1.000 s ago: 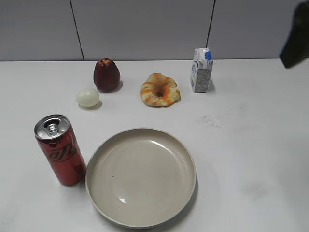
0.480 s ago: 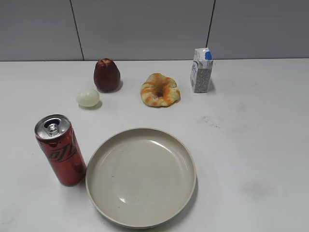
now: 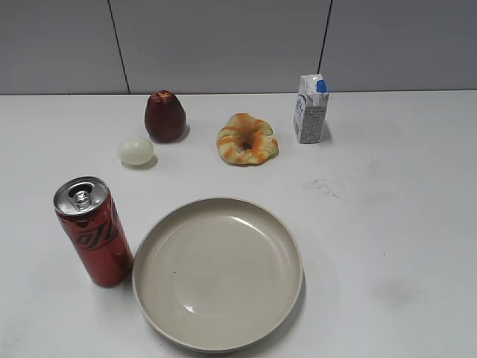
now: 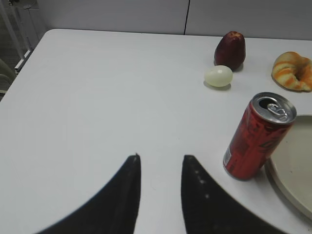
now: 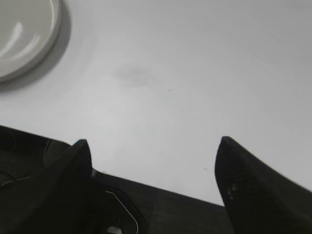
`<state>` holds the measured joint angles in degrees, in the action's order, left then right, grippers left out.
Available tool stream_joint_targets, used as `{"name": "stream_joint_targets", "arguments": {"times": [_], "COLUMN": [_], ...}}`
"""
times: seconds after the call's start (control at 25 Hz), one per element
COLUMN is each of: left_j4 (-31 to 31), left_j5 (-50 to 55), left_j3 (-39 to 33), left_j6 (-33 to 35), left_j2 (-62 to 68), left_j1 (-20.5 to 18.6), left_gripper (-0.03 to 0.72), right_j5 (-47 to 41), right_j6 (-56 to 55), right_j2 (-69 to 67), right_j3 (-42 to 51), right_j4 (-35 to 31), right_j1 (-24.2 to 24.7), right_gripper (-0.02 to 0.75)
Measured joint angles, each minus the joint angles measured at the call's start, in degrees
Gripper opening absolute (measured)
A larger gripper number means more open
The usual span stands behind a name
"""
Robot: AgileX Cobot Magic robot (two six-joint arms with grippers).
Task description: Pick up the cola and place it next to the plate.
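The cola [image 3: 95, 233] is a tall red can with a silver top. It stands upright just left of the beige plate [image 3: 218, 274], close to its rim. It also shows in the left wrist view [image 4: 257, 136], with the plate's edge [image 4: 292, 180] at the right. My left gripper [image 4: 160, 157] is open and empty, low over bare table left of the can. My right gripper [image 5: 153, 142] is open and empty over the table's near edge, with the plate's rim [image 5: 29, 34] at the top left. Neither gripper shows in the exterior view.
At the back stand a dark red apple [image 3: 165, 116], a pale egg [image 3: 135, 151], a bread ring [image 3: 247, 139] and a small white-and-blue carton [image 3: 311, 109]. The white table [image 3: 387, 209] meets a grey wall behind.
A dark arm part at the exterior view's top right edge one second ago has left the view. The can, plate and other things have not moved.
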<state>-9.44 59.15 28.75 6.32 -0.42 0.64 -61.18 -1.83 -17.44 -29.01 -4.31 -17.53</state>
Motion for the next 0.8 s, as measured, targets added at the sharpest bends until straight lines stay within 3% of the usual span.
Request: {"name": "stream_joint_targets", "arguments": {"times": [0.8], "left_j4": [0.0], "left_j5": [0.0], "left_j3": [0.0], "left_j6": [0.0], "left_j2": [0.0], "left_j1": [0.0], "left_gripper": [0.231], "right_j5": [1.2], "right_j6": [0.7], "right_j2": [0.3], "right_j3": [0.9], "right_j4": [0.2], "right_j1": [0.0], "right_gripper": [0.591]}}
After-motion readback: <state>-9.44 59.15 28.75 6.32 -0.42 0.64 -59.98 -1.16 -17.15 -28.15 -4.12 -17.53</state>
